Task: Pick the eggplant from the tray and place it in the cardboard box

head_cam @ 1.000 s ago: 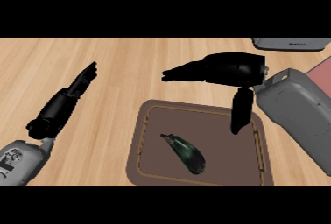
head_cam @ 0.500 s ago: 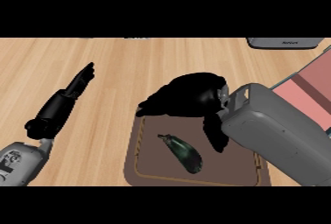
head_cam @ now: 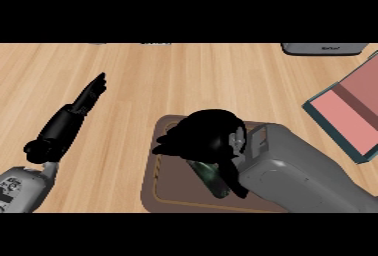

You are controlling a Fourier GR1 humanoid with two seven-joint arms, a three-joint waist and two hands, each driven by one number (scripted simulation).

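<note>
Over the brown tray (head_cam: 166, 192), the right hand (head_cam: 203, 137) has come down from its raised position of a second ago and now covers the dark eggplant (head_cam: 210, 175), fingers not yet closed around it; the eggplant lies on the tray as before. Left hand (head_cam: 90, 92) stays flat on the wooden counter (head_cam: 184, 75), fingers straight. At right edge, the cardboard box (head_cam: 347, 107) has come further into view

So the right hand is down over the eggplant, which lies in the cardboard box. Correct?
Not quite. In the head view, the right hand is down over the eggplant, but it lies on the brown tray, not in the box.
</note>
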